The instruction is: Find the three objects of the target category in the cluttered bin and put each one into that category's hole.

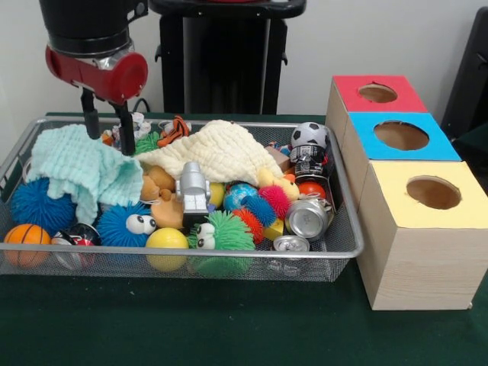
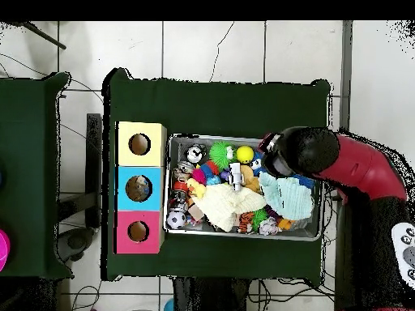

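- Three cans look like the likeliest target set (the category is not stated, so this is a judgement). All sit at the bin's right end, beside the boxes.
- Handling: thin metal, probably empty and light. They are stiff along their length, but the walls dent easily and are slick. Best taken across the middle of the body, not by the rims.
- Silver can: lies tilted, its lid facing forward and left, its long axis running back into the bin.
- Front can: against the front mesh, lid up, axis near upright, body mostly hidden.
- Dark can: in front of the soccer ball, roughly upright. The ball does not block a grasp from above.
- Gripper: at the bin's other end, well apart from the cans, raised above the teal cloth. The fingers are spread and hold nothing.
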Available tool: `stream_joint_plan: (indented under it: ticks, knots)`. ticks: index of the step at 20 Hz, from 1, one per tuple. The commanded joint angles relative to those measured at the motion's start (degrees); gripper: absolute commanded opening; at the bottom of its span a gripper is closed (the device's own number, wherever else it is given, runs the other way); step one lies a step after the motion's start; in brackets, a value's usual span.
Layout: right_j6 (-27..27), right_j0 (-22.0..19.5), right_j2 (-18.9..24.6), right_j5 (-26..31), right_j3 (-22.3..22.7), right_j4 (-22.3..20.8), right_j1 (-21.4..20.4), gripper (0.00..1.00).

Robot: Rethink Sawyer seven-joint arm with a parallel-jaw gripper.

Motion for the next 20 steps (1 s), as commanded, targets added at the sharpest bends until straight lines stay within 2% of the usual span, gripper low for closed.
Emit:
stream_joint_plan:
  ticks: [1,5,12,20]
  knots:
    - [-16.47,-2.54,7.26,-8.4,11.4,-7.97,2.85,1.0]
    - [-15.12,-4.26,8.17,-10.3,13.1,-9.81,3.15,1.0]
    - [-13.96,-6.53,9.14,-9.47,13.89,-12.88,1.83,1.0]
    - [-14.21,-9.44,10.52,-11.4,13.32,-16.9,4.47,1.0]
